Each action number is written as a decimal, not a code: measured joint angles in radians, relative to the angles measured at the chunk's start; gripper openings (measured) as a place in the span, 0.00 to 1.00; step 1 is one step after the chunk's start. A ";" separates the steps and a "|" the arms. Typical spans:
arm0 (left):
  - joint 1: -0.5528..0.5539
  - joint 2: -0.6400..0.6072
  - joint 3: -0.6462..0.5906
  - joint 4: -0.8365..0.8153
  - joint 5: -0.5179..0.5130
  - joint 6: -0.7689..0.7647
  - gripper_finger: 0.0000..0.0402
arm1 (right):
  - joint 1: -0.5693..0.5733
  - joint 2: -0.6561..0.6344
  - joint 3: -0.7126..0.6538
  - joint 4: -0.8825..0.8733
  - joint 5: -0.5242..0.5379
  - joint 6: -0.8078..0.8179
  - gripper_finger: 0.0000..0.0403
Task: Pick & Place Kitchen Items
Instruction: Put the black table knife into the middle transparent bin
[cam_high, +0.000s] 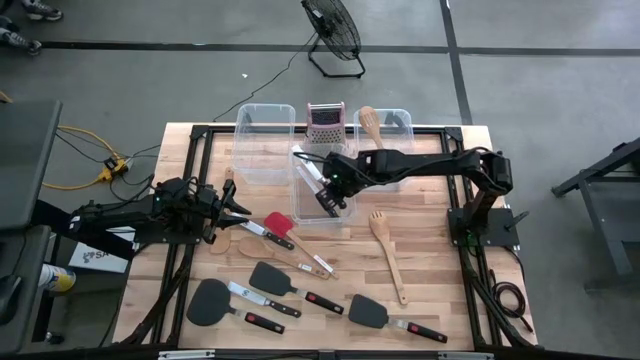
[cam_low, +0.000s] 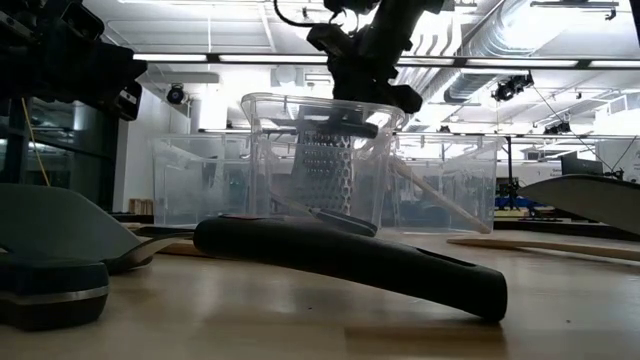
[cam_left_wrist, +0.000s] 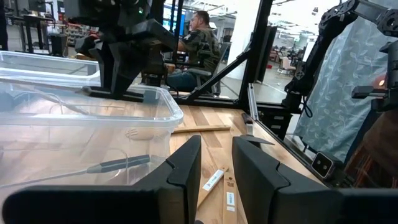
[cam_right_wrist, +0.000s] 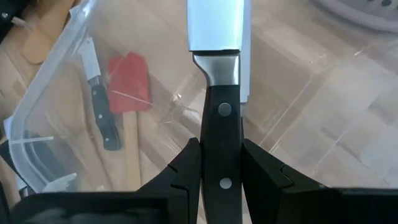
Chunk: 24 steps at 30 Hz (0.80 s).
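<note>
Right end effector (cam_right_wrist: 221, 165) pinching knife (cam_right_wrist: 219, 93) over your bin (cam_high: 322, 195) | left end effector (cam_left_wrist: 216, 165) spread, empty | risk: knife catches bin rim if released off-centre

Desk (cam_high: 430, 270): pale wood planks in a black frame, on a grey floor. Right gripper (cam_right_wrist: 221, 163), black, clamps a knife (cam_right_wrist: 219, 93) with black handle, two silver rivets, steel bolster and bright blade; seen through the clear bin (cam_right_wrist: 56, 93) are the red spatula (cam_right_wrist: 129, 74) and a second black-handled knife (cam_right_wrist: 99, 99). Near the front edge lie black spatulas (cam_high: 272, 280); a pale wooden fork (cam_high: 386, 250) lies toward the right edge; the steel grater (cam_high: 325, 122) at the back edge shows a perforated dot pattern.
</note>
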 joint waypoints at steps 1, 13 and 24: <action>0.000 0.000 0.000 0.000 0.000 0.000 0.22 | 0.000 0.003 0.000 0.000 0.001 0.001 0.20; 0.000 0.000 0.000 0.000 0.000 0.000 0.22 | -0.001 0.018 0.000 -0.025 0.000 0.021 0.20; 0.000 0.000 0.000 0.000 0.000 0.000 0.22 | -0.001 0.018 0.000 -0.034 -0.002 0.020 0.23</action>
